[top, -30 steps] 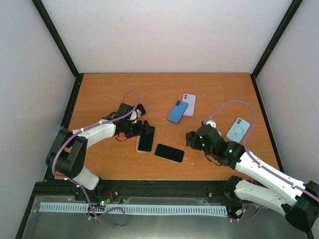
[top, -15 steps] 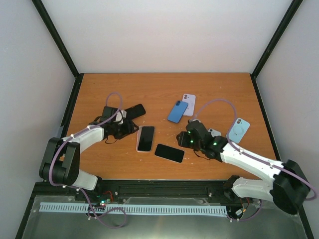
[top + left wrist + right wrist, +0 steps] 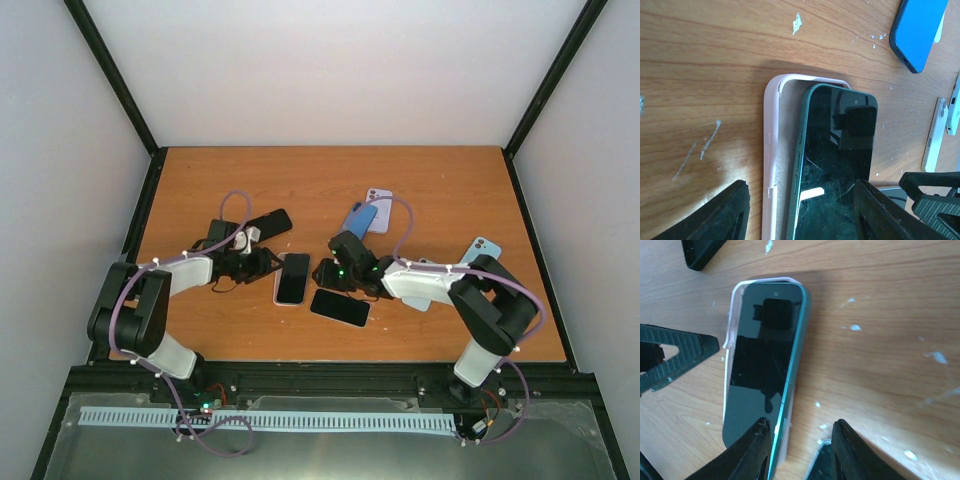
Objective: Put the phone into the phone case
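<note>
The phone (image 3: 293, 277), dark-screened with a green edge, lies face up inside the pale pink phone case (image 3: 771, 165), with a gap along the case's left wall. In the left wrist view the phone (image 3: 835, 160) sits skewed toward the right side of the case. My left gripper (image 3: 268, 262) is at the case's left side, its jaws (image 3: 802, 215) open and straddling case and phone. My right gripper (image 3: 322, 272) is at the phone's right side, open (image 3: 800, 450), one finger (image 3: 747, 455) over the phone's (image 3: 765, 360) near corner, the other on the table.
A second black phone (image 3: 340, 307) lies just in front of the right gripper. A dark case (image 3: 270, 223) sits behind the left gripper. A blue case (image 3: 358, 222) and a lilac phone (image 3: 378, 203) are at the back, a light blue case (image 3: 480, 252) at the right.
The right arm has swung left from the table's right side to the phone's right edge, jaws narrowing. The left gripper drew back off the phone to the case's left side and narrowed too.
</note>
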